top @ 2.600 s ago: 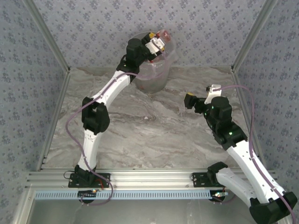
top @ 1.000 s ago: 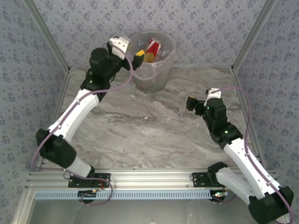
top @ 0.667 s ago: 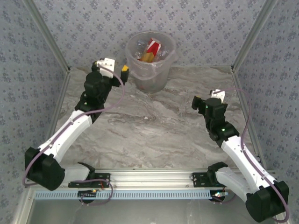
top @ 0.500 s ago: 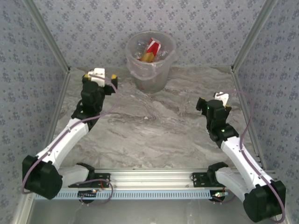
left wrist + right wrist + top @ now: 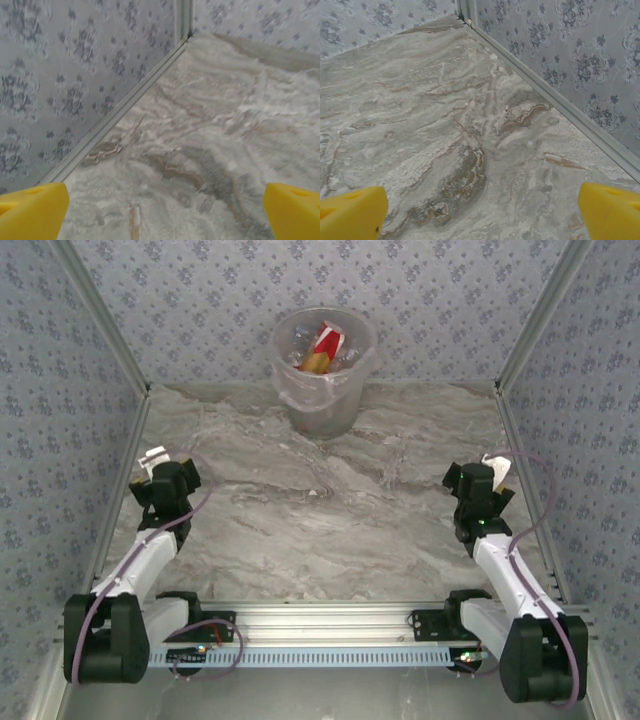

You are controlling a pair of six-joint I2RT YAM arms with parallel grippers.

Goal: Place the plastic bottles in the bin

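The bottles [image 5: 322,348] lie in the bin [image 5: 320,412], far centre. The left gripper [image 5: 165,212] and right gripper [image 5: 480,210] gape empty at the near sides. The work looks done, so park both gently.

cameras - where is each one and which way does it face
top external: fixed above and behind the arms, looking down at the table and the bin of plastic bottles; left arm and right arm show.
left wrist: on the left arm, facing across the table beside the left wall; open left gripper at the bottom.
right wrist: likewise beside the right wall; open right gripper.
shared: all see the marbled table.
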